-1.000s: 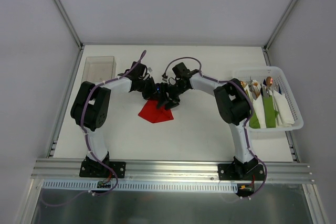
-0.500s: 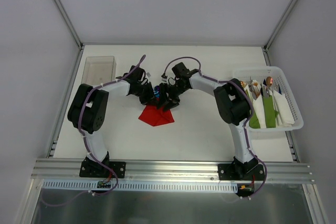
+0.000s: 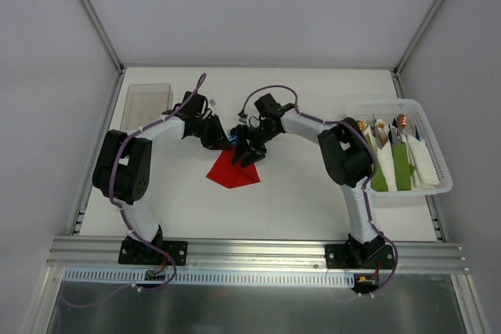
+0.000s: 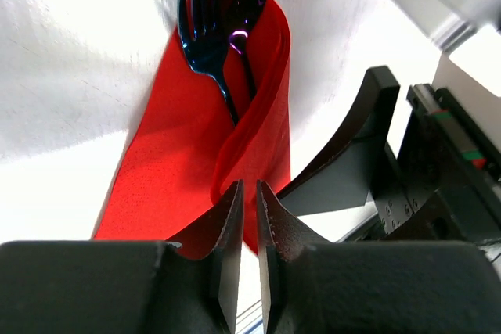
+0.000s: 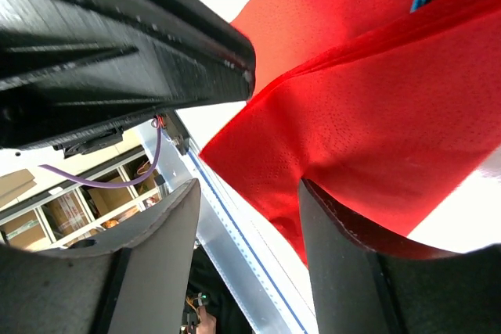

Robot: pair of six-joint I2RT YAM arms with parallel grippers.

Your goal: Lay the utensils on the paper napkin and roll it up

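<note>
One thin slit is left in the left tool (image 4: 248, 189), clenched at the edge of the red napkin (image 4: 172, 154). Two blue utensils (image 4: 223, 29) are cradled in its raised fold on the surface (image 3: 313, 193). The right tool (image 5: 249, 193) is held released over the napkin.

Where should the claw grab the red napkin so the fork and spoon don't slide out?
Probably pinch the paper napkin on its raised folded flap, low down, away from the heads of the utensils. Come in from the flap's side and squeeze across the fold. That flap stands up in a loop, so it can be pinched from both sides, while the rest lies flat.
</note>
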